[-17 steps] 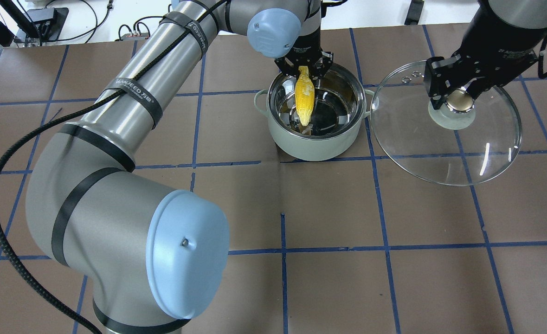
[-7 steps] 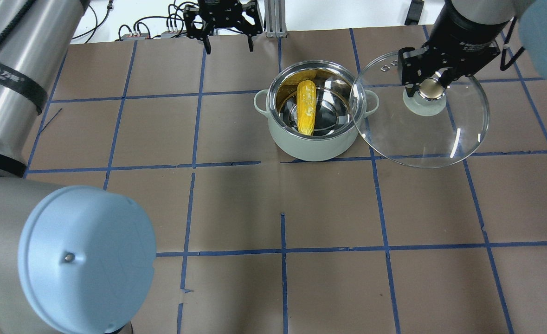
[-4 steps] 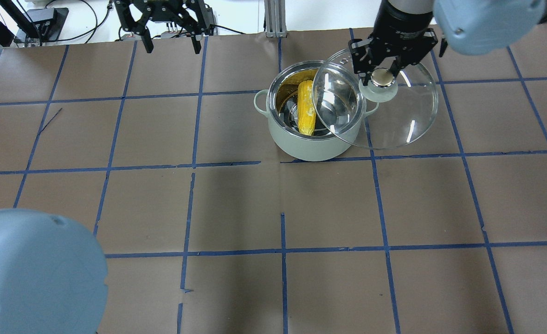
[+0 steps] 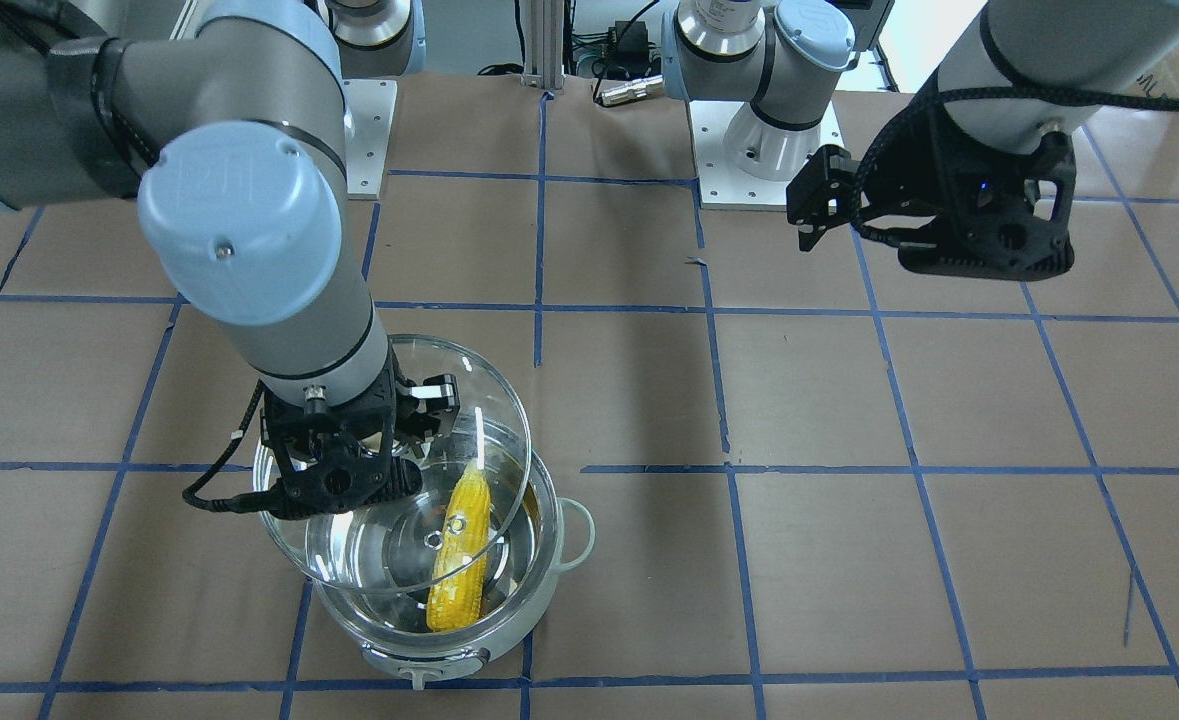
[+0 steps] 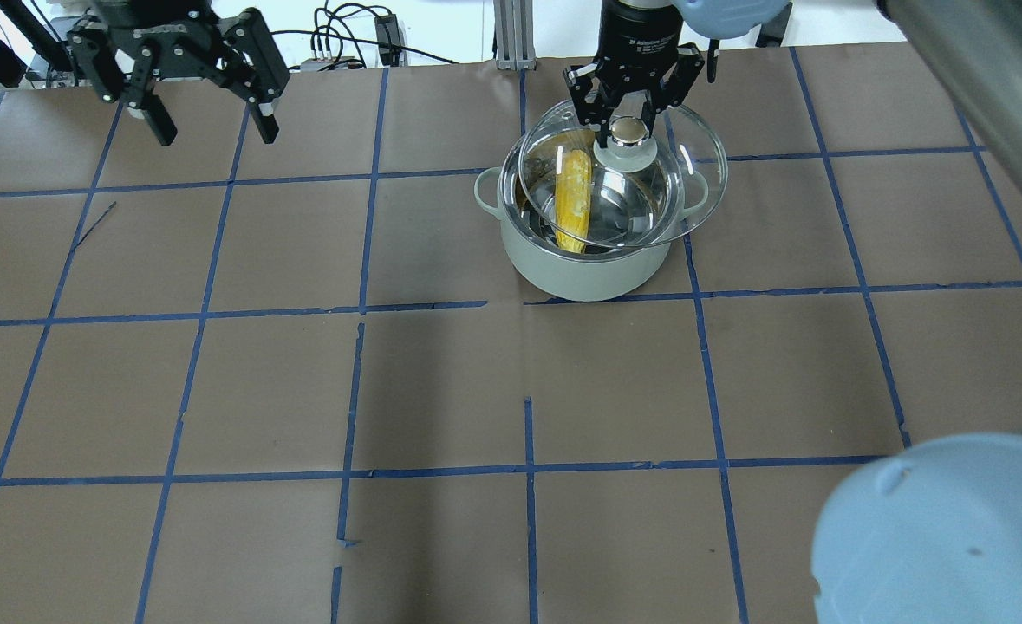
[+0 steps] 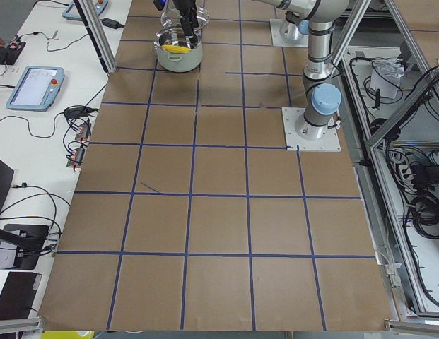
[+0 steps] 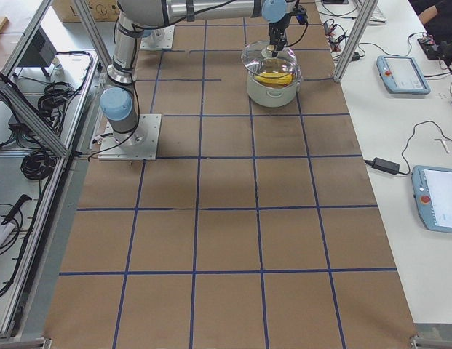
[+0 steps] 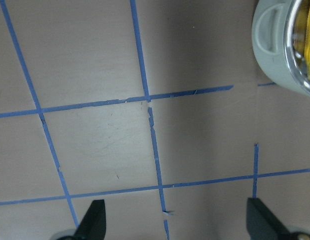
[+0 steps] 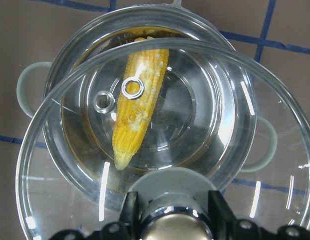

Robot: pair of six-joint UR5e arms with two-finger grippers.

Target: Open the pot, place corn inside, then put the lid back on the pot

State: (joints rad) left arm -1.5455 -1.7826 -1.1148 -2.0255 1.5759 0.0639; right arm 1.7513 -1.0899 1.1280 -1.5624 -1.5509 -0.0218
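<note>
Lid (image 5: pixel 642 186) in right pincer (image 5: pixel 625 130) over pot (image 5: pixel 584 277), corn (image 5: pixel 573 201) inside; wrist label (image 5: pixel 641 43) illegible.

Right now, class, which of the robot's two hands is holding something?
The right hand: it is shut on the glass lid, which it holds over the pot. The left hand is open and empty, well away from the pot.

From above, you find the pot (image 5: pixel 586 276) nearly roofed by the lid (image 5: pixel 699 178), which the right gripper (image 5: pixel 625 123) clamps over it; only a rim sliver lies uncovered. The left gripper (image 5: pixel 214 134) hangs well apart.
</note>
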